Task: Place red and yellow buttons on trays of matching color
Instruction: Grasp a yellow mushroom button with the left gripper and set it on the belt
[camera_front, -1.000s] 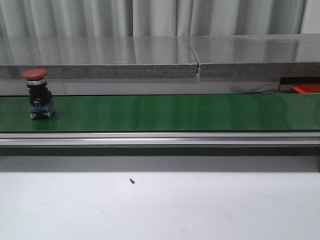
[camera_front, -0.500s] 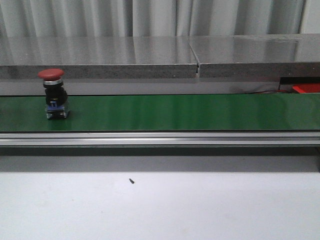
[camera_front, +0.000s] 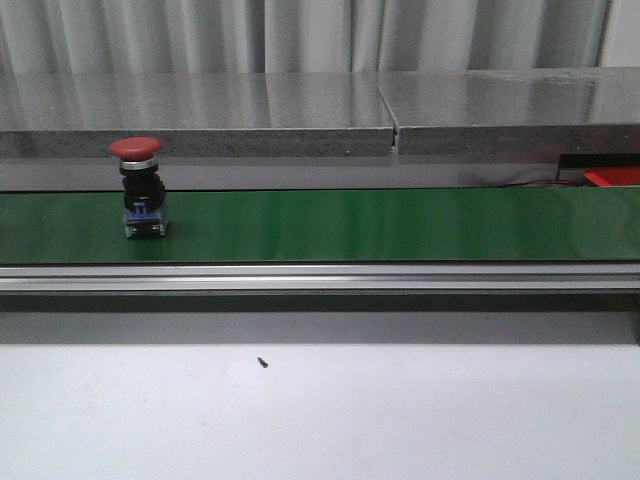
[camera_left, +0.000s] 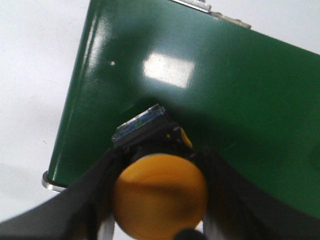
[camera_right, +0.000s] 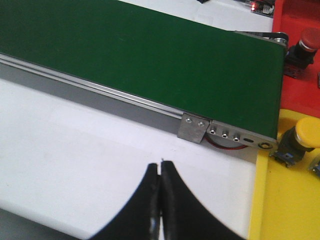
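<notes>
Glossy green belting (camera_front: 400, 225) ran flat across the front view, edged by a ribbed aluminium rail. Toward its left end a red button (camera_front: 137, 185) stood upright, its smooth domed cap on a black barrel above a blue, clear-cased base. At the belt's end, the left claw (camera_left: 159, 220) was clenched on a yellow button (camera_left: 160, 195), its matte round cap between dark fingers. The right claw (camera_right: 160, 200) hung with curved black fingertips pressed together, empty, over the white desk (camera_right: 75, 150). Beside it, a second yellow-capped button (camera_right: 299, 140) sat on the yellow tray (camera_right: 285, 200); another red-capped one (camera_right: 304, 44) rested on the red tray (camera_right: 295, 15).
</notes>
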